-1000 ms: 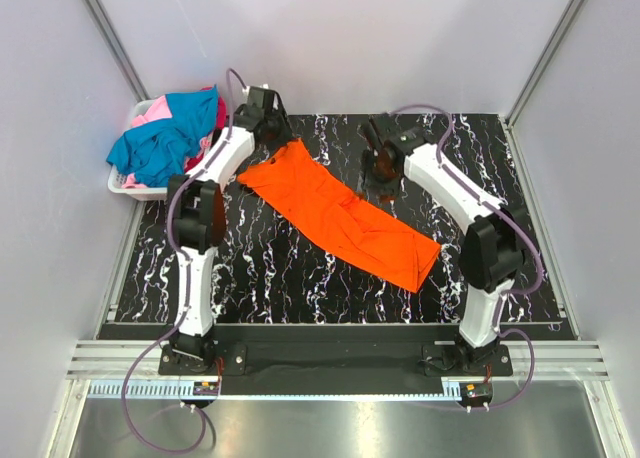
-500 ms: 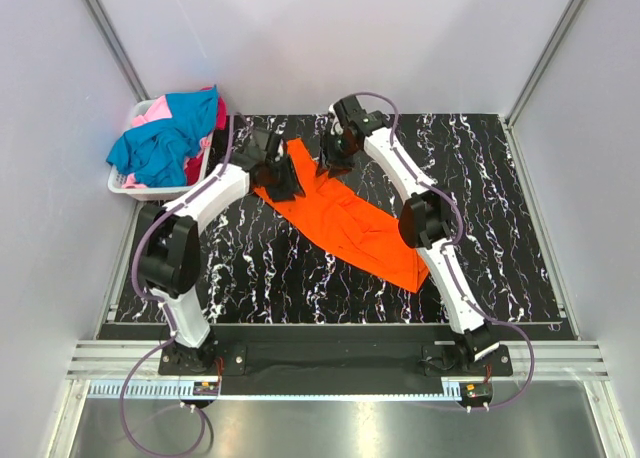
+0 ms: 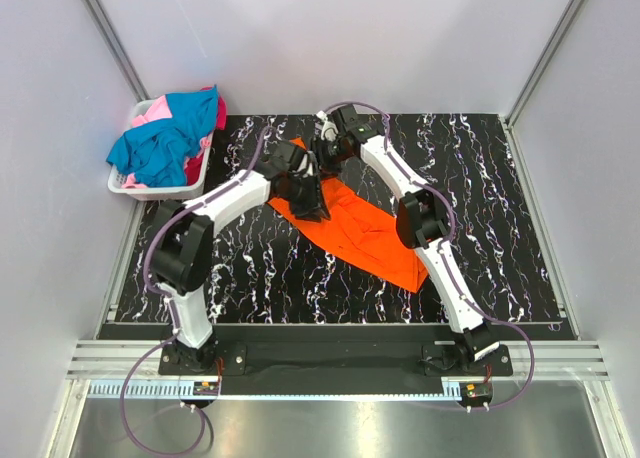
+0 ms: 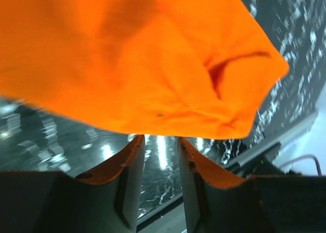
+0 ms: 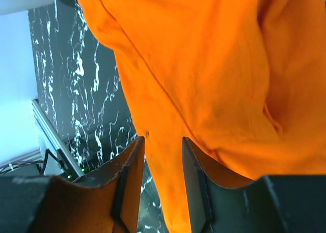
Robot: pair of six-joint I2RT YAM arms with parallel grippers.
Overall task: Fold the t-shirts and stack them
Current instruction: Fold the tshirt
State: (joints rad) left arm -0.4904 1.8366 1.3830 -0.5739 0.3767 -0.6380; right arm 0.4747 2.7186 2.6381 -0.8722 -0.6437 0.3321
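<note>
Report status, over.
Left gripper open, at edge of vivid orange cloth t-shirt. Right gripper astride its edge, grip unconfirmed. Other shirts in white slatted basket, clear of arms.

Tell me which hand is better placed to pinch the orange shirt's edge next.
Right, probably. In the wrist views, an edge of the orange t-shirt runs between the open fingers of the right hand; the left hand has only table between its fingers, cloth past their tips.

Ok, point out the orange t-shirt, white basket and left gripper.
orange t-shirt (image 3: 372,234), top view, near half of cloth.
white basket (image 3: 150,191), top view, front wall.
left gripper (image 4: 160,140), left wrist view, between fingertips.
</note>
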